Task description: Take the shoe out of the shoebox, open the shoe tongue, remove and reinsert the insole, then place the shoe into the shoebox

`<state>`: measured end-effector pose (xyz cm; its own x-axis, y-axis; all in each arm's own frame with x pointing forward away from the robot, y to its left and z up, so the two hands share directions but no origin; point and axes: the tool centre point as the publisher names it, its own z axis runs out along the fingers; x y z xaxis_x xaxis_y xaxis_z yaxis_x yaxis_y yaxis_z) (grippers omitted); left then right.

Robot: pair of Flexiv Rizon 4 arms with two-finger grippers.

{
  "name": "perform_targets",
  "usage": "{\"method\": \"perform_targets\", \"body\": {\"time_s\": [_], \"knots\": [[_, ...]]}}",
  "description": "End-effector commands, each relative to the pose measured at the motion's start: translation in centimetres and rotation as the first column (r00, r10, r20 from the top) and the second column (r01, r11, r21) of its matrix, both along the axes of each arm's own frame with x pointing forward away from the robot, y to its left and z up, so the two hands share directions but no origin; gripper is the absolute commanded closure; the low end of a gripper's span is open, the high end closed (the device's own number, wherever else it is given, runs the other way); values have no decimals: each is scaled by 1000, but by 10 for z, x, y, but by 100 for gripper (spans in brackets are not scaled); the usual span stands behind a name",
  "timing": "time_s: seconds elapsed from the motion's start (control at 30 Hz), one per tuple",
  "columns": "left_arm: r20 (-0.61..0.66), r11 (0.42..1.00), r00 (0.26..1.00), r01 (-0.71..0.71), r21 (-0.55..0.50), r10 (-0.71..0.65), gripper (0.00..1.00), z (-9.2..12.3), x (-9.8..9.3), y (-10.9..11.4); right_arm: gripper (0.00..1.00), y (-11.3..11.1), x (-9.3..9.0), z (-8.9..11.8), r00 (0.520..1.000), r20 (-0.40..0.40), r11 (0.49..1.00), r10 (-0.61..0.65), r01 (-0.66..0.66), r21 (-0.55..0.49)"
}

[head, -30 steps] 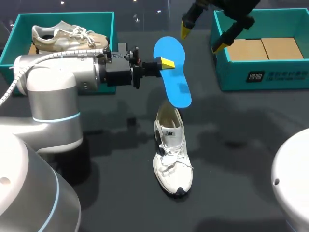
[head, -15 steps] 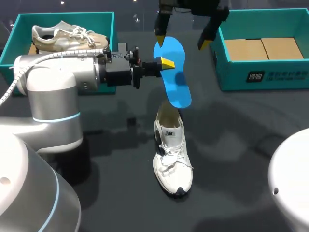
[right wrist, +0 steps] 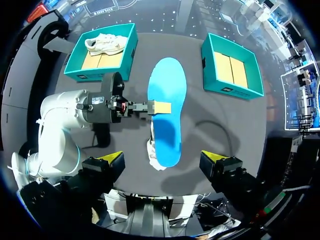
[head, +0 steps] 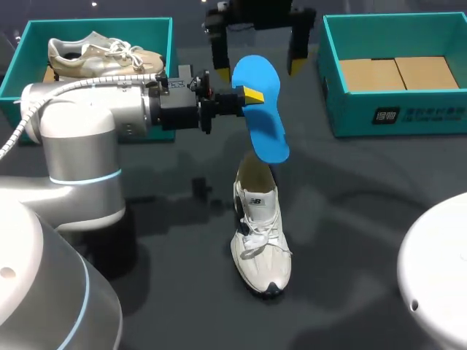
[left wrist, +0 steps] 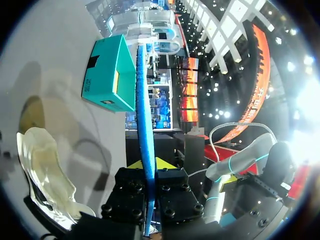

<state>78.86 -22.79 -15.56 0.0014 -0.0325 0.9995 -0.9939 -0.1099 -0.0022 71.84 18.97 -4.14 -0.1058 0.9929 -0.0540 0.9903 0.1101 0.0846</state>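
Above the table, the left gripper holds the blue insole in clenched jaws, just over the heel of the white shoe. Over the insole's far end hangs the right gripper, jaws spread wide.

The dark grey table carries three things. A white shoe stands on its sole near the middle, with its toe toward the near edge. A teal box sits at the far left and a second teal box at the far right, both well apart from the shoe.
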Motion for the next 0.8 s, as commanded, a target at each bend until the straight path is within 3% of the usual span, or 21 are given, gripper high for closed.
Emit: {"method": "perform_targets", "body": {"time_s": [0.03, 0.47, 0.8], "knots": [[0, 1000, 1000, -1, 1, 1, 100, 0, 0, -1, 0, 0, 0, 1, 1000, 12, 999, -6, 7, -44], [0, 1000, 1000, -1, 1, 1, 100, 0, 0, -1, 0, -33, 6, -2, 1000, -20, 988, -11, 14, 153], [0, 1000, 1000, -1, 1, 1, 100, 0, 0, -1, 0, -58, 12, -6, 996, -85, 930, -29, 58, 362]]}}
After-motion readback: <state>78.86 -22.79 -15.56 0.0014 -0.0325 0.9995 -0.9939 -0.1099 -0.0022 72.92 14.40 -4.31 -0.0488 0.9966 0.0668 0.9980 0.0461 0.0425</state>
